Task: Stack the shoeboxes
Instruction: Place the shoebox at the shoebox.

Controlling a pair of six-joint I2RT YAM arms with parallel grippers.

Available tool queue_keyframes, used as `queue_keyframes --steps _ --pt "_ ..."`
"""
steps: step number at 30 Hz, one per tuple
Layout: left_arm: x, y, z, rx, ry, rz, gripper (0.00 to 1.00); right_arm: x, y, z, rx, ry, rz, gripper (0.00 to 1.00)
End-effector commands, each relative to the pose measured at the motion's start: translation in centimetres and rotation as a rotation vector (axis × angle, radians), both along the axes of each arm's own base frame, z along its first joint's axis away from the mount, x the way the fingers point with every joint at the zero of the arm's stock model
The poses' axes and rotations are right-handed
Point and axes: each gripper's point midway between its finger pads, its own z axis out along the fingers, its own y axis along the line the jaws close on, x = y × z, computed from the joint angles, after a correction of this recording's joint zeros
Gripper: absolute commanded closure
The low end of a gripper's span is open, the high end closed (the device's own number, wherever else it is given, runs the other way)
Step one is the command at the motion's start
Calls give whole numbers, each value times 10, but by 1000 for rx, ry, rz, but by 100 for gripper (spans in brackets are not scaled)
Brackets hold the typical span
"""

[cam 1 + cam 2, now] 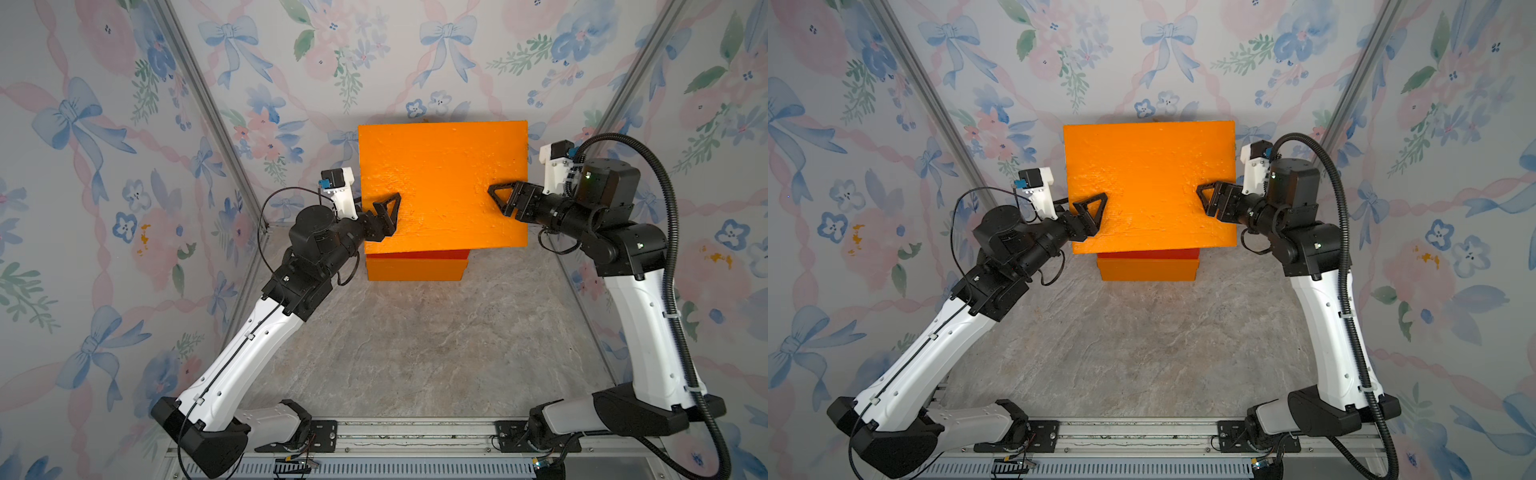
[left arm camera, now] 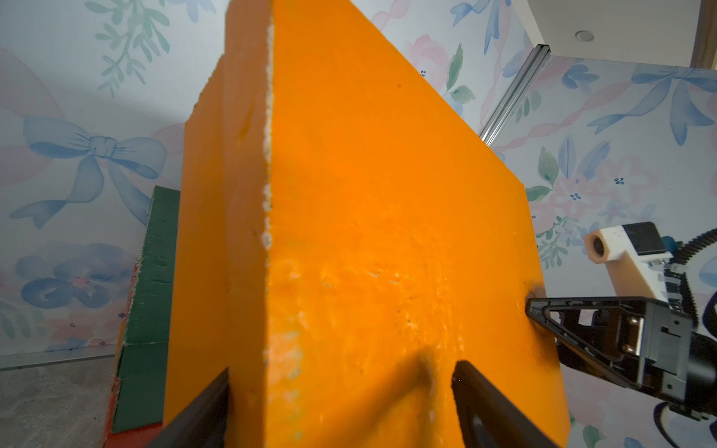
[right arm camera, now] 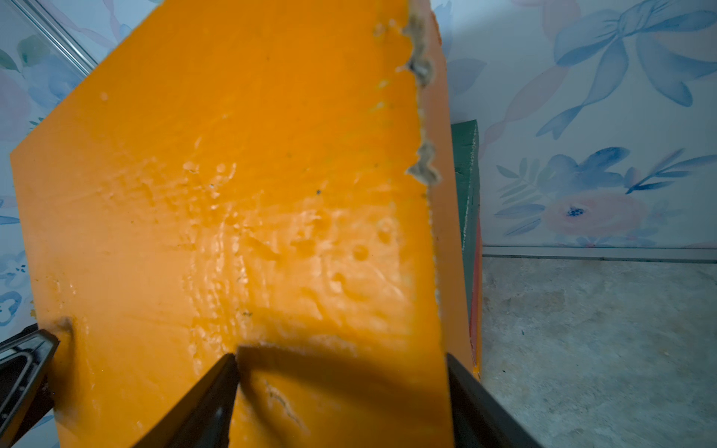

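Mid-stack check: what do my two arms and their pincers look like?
Left arm and right arm: white shells, black joints and bases. A thin black cable loops along the left; a thick corrugated black hose runs along the right. Left pincer and right pincer have black triangular open-frame fingers.

The left arm (image 1: pixel 249 353) and the right arm (image 1: pixel 640 324) rose from the near edge of the table (image 1: pixel 415 353) and leaned toward its far edge. Their elbows were bent and their wrists were turned inward, facing each other. The left claw (image 1: pixel 390 212) and the right claw (image 1: pixel 498 198) each clamped one end of the top orange shoebox (image 1: pixel 442 166) between two fingers.
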Motion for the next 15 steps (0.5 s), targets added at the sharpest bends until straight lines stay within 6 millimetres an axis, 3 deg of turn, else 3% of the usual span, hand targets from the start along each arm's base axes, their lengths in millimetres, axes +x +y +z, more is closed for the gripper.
queue_keyframes --steps 1,8,15 --pt "-43 -60 20 -9 -80 -342 16 -29 61 28 123 -44 323 23" --pt "-35 -60 31 -10 -104 -334 16 -25 64 34 137 -55 332 25" --pt "-14 -59 35 -4 -105 -316 16 -17 67 39 147 -69 332 25"
